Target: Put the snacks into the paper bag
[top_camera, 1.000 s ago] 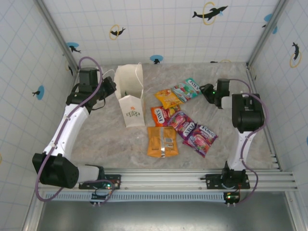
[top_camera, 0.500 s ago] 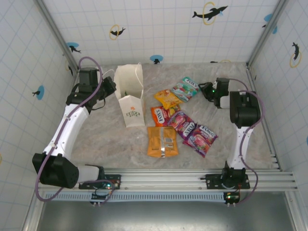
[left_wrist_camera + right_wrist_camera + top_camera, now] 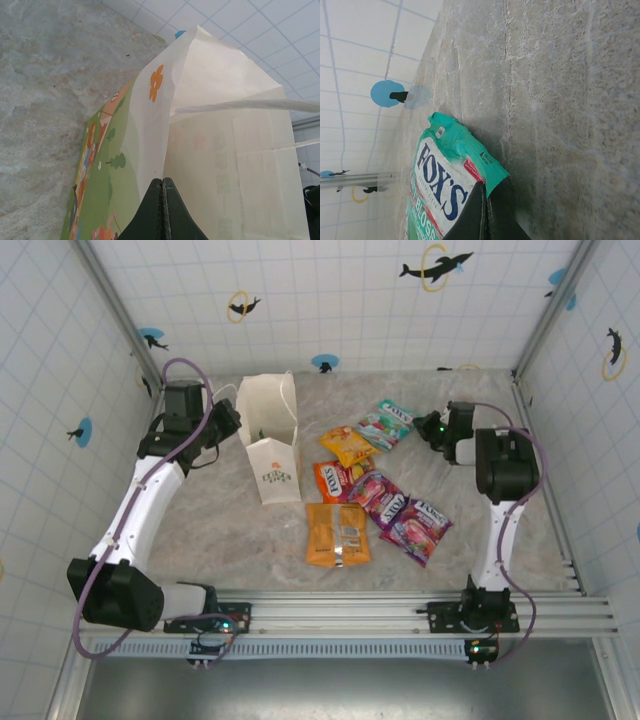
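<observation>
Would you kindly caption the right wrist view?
Right gripper, jaws shut on the corner of the teal packet, stone tabletop beyond.

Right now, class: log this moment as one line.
Left hand: shut on paper bag | right hand: shut on teal packet | other snacks: on table

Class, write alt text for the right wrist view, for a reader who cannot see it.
A teal glossy snack packet lettered FOX'S lies on a grey marbled table, its near edge pinched in the shut, dark-fingered right gripper. A white tiled wall with a blue round sticker stands behind.
</observation>
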Robot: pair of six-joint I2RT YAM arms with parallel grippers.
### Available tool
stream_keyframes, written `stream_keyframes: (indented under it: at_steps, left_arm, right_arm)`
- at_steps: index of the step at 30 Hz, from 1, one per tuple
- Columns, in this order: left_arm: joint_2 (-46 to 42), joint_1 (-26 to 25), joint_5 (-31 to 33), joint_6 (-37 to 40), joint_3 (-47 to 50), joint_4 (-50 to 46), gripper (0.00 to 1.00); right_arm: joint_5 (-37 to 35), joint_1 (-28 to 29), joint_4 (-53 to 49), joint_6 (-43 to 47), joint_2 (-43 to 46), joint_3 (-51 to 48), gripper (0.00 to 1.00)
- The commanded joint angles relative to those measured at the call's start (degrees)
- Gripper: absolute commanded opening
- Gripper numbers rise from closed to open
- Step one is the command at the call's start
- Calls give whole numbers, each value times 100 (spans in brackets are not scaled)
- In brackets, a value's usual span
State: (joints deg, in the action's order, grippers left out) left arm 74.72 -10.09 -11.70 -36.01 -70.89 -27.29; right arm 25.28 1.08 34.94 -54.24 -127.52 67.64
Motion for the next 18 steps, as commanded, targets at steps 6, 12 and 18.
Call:
stream_keyframes:
  at_steps: [6, 12, 18]
  left_arm:
    - [-62, 5, 25, 21, 40, 49, 0]
    - [-119, 6, -9, 24, 75, 54, 0]
    - [-154, 4, -55, 25, 58, 62, 0]
  right_arm:
    - [-466, 188, -572, 1064, 1574, -438, 0]
    - [-646, 481, -1396, 1906, 2283, -176, 0]
    - [-894, 810, -1973, 2597, 2913, 107, 0]
